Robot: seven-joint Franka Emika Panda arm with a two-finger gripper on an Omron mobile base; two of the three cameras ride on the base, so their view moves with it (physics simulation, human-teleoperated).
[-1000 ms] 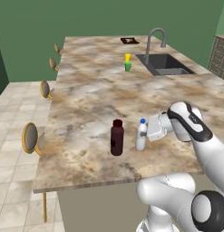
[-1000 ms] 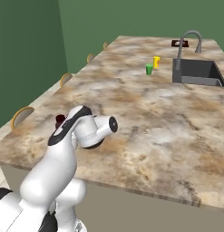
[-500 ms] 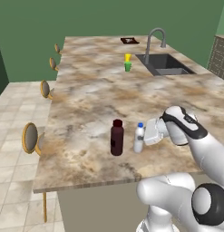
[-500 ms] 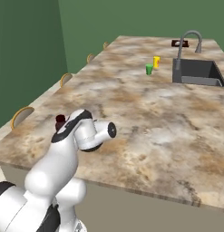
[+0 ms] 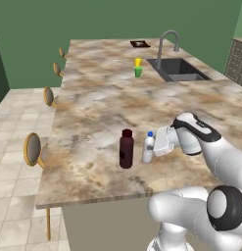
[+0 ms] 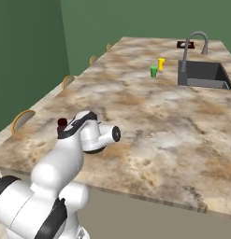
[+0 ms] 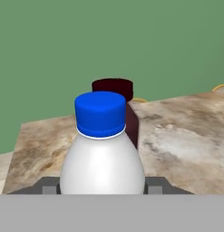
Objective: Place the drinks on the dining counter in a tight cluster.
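Note:
On the near end of the dining counter (image 5: 103, 98) a tall dark-maroon bottle (image 5: 126, 149) stands upright. Just right of it is the small white bottle with a blue cap (image 5: 149, 147). My gripper (image 5: 153, 148) reaches in from the right and is shut on it. In the hand view the white bottle (image 7: 102, 158) sits between my fingertips (image 7: 49, 186), and the maroon bottle (image 7: 127, 106) is close behind it. From the right base view my arm covers both; just the maroon cap (image 6: 62, 123) peeks out. Whether the white bottle rests on the stone, I cannot tell.
The counter's front edge (image 5: 93, 198) runs close below the two bottles. Far back are the sink (image 5: 179, 69), the curved faucet (image 5: 166, 41) and two small items, one green and one yellow. Round-backed stools (image 5: 33, 149) line the left edge.
My hand with the white bottle has edged slightly left and down, toward the maroon bottle. The maroon bottle has stayed put.

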